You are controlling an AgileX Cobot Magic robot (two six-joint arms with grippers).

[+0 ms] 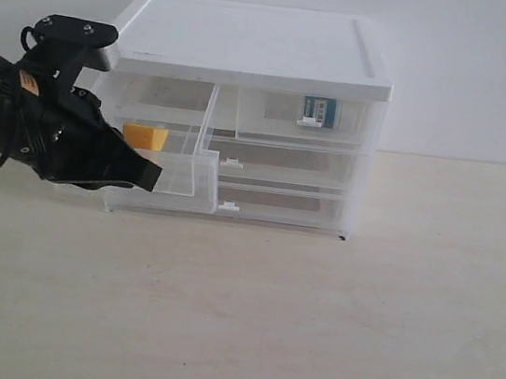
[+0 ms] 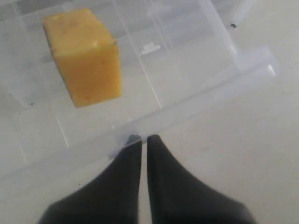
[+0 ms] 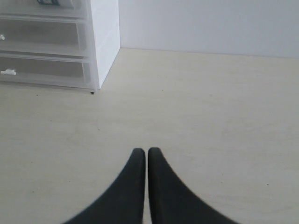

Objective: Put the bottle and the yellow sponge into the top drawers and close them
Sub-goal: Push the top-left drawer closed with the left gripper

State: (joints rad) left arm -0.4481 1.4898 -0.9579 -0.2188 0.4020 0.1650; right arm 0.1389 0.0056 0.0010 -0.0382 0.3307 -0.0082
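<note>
Yellow sponge [image 2: 84, 56] lies just beyond the tips of the left gripper [image 2: 141, 139], inside the top left drawer [image 2: 210, 88], which stands pulled out of the cabinet [image 1: 255, 39]; the left gripper's two dark fingers [image 2: 121, 186] are pressed together with only a hairline gap between them and nothing clamped; their tips sit right at the clear front wall of that drawer, near its middle, though whether they actually touch the plastic cannot be told; the sponge rests on the drawer floor, past the front wall and off to one side of the tips, towards the drawer's back.

In the exterior view the left gripper [image 1: 147, 175] reaches the drawer's front [image 1: 189, 176] from the side, and the sponge [image 1: 145, 136] shows just above it through the clear wall; farther from this gripper, across the cabinet, the top right drawer [image 1: 273, 117] is pushed fully in, and the bottle [image 1: 318, 112] sits inside it behind the front, its teal label showing; below both, the two full-width drawers [image 1: 285, 161] are shut flush.

The right gripper [image 3: 146, 151] is likewise closed, fingers together and empty; it hangs over the bare pale table [image 3: 210, 116], well apart from the cabinet [image 3: 105, 37], whose near corner stands ahead of the tips and to one side.
</note>
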